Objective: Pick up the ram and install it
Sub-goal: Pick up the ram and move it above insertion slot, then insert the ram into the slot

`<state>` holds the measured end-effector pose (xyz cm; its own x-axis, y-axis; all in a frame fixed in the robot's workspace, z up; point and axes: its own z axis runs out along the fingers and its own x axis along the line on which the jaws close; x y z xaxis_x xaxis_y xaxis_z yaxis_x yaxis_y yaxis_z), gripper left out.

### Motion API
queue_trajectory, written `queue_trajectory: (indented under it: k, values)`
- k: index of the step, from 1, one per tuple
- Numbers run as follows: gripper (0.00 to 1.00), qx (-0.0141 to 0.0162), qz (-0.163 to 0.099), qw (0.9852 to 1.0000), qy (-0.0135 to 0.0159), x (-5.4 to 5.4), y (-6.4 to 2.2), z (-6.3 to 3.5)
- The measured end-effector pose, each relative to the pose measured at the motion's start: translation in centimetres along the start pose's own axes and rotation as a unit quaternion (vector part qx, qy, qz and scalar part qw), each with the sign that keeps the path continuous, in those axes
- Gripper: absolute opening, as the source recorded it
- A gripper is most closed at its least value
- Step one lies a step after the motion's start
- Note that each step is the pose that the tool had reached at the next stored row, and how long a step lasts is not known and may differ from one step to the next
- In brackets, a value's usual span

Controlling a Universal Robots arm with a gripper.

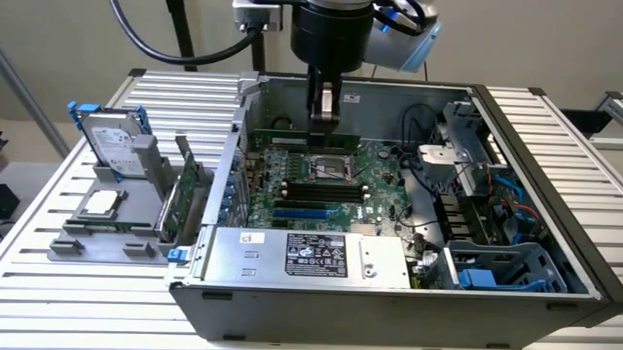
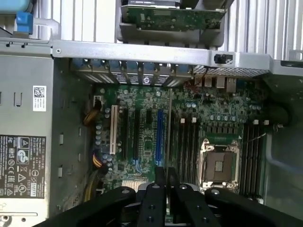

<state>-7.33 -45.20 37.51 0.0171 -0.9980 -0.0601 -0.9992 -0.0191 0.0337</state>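
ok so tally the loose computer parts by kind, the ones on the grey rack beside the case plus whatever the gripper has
hard drive: 1, standing on the grey rack
expansion card: 1, standing on the rack
processor chip: 1, lying flat on the rack
ram: 1, held in the gripper over the motherboard
total: 4

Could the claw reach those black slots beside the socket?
Likely yes: the claw, gripping the ram, hangs over the open case, and nothing covers the black slots.
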Motion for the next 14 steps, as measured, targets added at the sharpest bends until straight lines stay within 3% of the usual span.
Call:
queue_trajectory:
  k: [8, 14]
  values:
    - [0.00, 0.0001, 0.002, 1.0000, 0.0000, -0.9, -2.11, 0.70]
    - [0.00, 0.0002, 0.003, 1.0000, -0.0001, -1.1, -2.29, 0.76]
